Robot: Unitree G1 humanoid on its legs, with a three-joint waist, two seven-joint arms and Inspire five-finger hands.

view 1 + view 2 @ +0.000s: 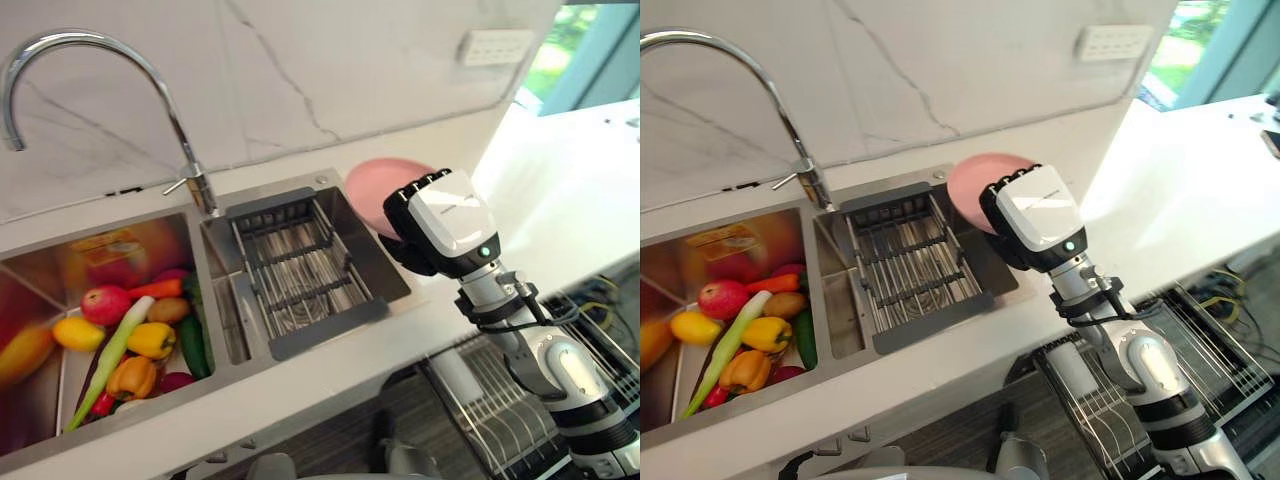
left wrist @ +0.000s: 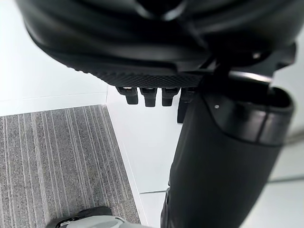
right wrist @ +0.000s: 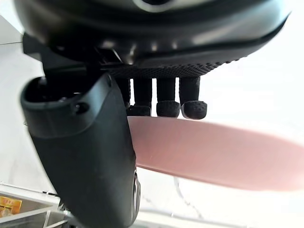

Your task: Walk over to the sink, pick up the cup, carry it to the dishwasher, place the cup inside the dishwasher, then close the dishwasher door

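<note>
A pink round dish-like cup (image 1: 372,190) is held above the white counter just right of the sink (image 1: 215,372). My right hand (image 1: 450,225) grips its rim, back of the hand towards the head camera. In the right wrist view the fingertips (image 3: 194,109) sit at the pink rim (image 3: 228,152), which is pinched between them and the thumb (image 3: 90,156). My left hand (image 2: 156,47) hangs low beside a white cabinet front, fingers relaxed and holding nothing.
A dark drain rack (image 1: 295,270) lies in the sink's right basin, and toy fruit and vegetables (image 1: 140,335) fill the left basin. The curved faucet (image 1: 150,80) rises behind. An open dishwasher's wire rack (image 1: 500,400) sits below the counter on the right.
</note>
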